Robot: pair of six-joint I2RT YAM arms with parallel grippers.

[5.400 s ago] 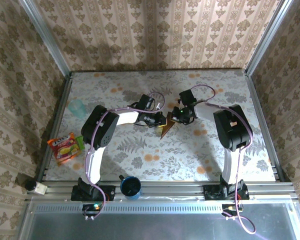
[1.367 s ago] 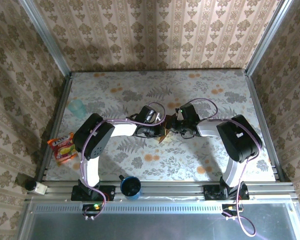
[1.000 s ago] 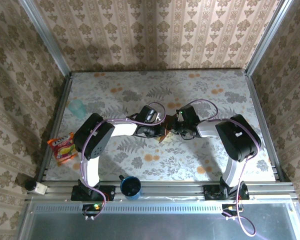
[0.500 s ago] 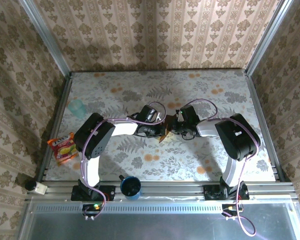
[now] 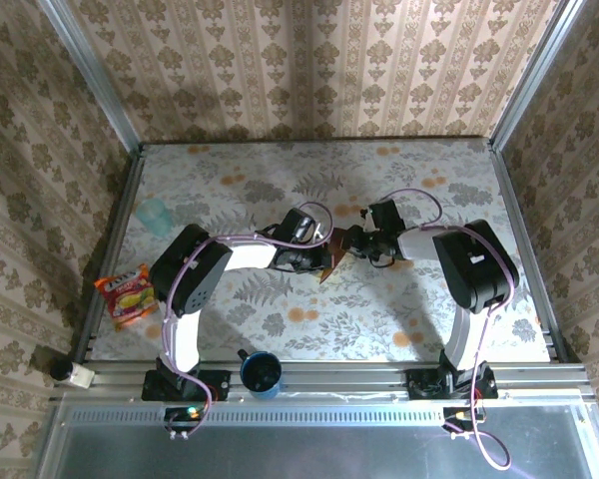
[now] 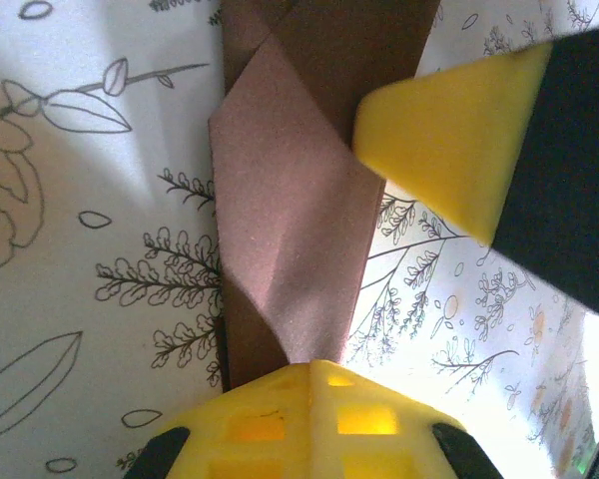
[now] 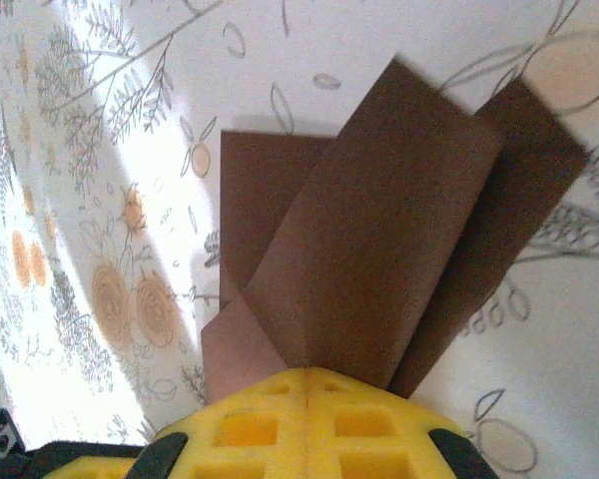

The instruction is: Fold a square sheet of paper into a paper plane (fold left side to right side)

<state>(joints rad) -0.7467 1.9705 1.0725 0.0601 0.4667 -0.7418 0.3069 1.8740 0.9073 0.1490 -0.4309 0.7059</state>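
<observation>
Your right arm has turned its wrist a little over the last half second, while the left arm and the paper have hardly shifted. Reading from the left, the snack packet (image 5: pixel 130 296) and the pale cup (image 5: pixel 155 215) sit by the tabletop's (image 5: pixel 280 324) left edge, well apart from the work, so nothing there should snag. The left claw (image 5: pixel 317 261) lies low at mid-tabletop, its fingers closed together on the paper (image 5: pixel 329 267). In its wrist view the brown strip runs straight into the shut yellow fingers, with a lighter flap folded diagonally across it. That grip looks like an anchor, pinning its side so the crease cannot slide. Just to the right, the right claw (image 5: pixel 352 244) is likewise shut but sliding over the paper's edge, and its wrist view shows several stacked layers fanning out from the closed fingers, lying on the tabletop. A yellow pad (image 6: pixel 449 150) entering the left wrist view from the upper right is probably that claw's finger, at the paper's edge. You seem to hold the left side while the right claw slides outward over the paper. Judging by the splayed layers, the dart is not finished.
</observation>
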